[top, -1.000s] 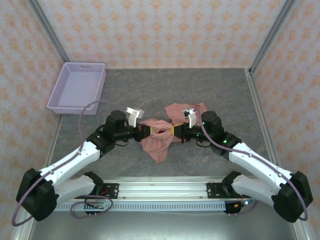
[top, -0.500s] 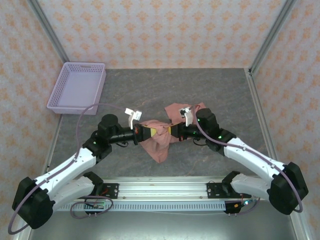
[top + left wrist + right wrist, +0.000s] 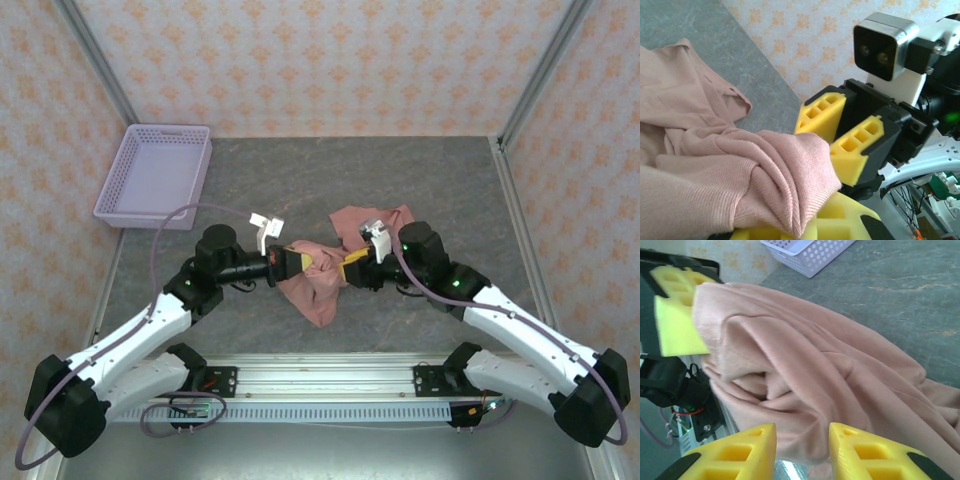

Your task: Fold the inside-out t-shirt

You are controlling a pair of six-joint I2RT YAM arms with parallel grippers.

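From above, 1 salmon t-shirt hangs bunched over the worktop between the left gripper and right gripper; 1 lavender basket stands apart. Left wrist view: the left gripper clamps a fold, holding it up. Right wrist view: the right gripper is partly open, empty, facing the cloth.

You had nothing to read here: no lettering, label, brand, number or sign was legible on any surface in these views.
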